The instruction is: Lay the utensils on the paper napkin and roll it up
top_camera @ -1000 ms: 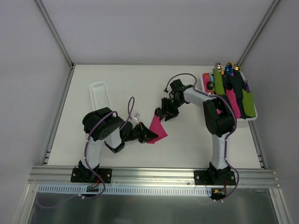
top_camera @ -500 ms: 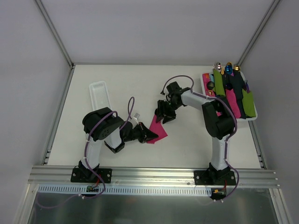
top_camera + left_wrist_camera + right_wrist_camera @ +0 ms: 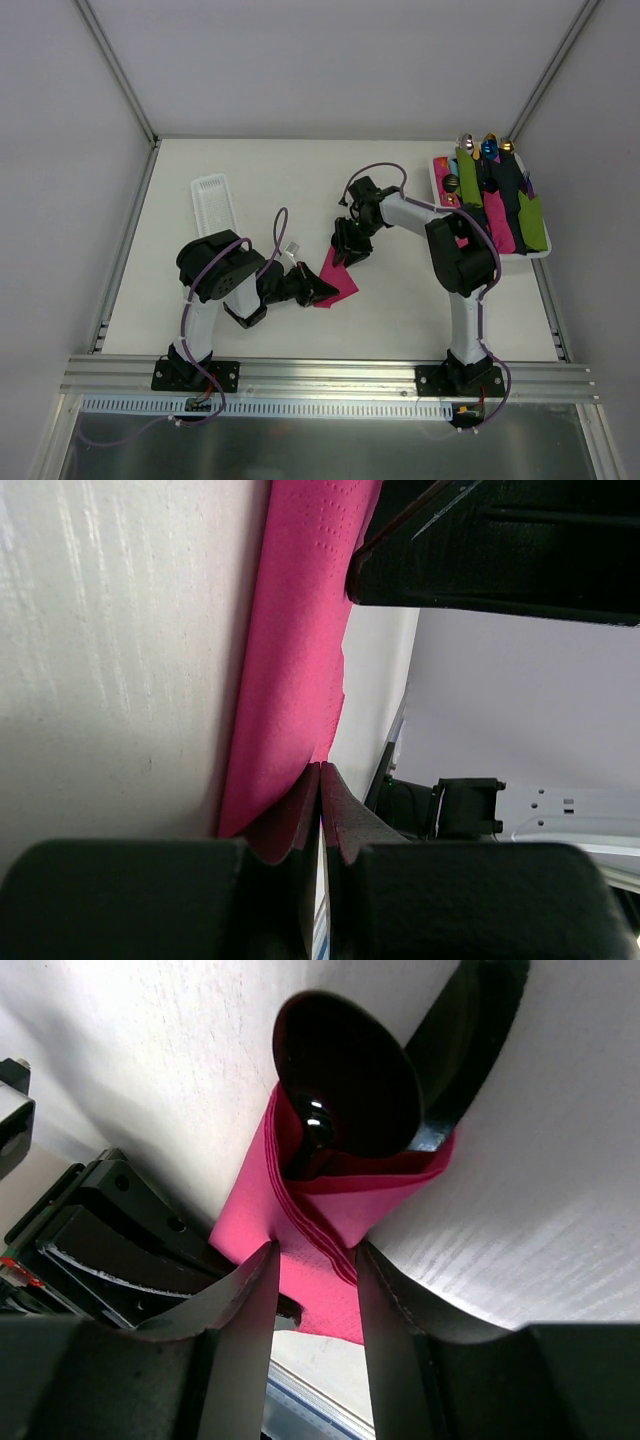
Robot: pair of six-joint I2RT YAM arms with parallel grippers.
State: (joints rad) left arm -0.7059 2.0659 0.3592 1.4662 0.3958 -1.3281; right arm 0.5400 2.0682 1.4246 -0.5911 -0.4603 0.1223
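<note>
At mid-table, black utensils (image 3: pixel 345 1080) sit inside the half-folded paper napkin (image 3: pixel 335 1210). Left gripper (image 3: pixel 321 780) is clamped on its edge, right gripper (image 3: pixel 312 1260) straddles the fold, squeeze unclear. Most rolling remains.

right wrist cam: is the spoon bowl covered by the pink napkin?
No, the bowl of the black spoon sticks out bare beyond the paper napkin, whose fold wraps only the handle end.
</note>
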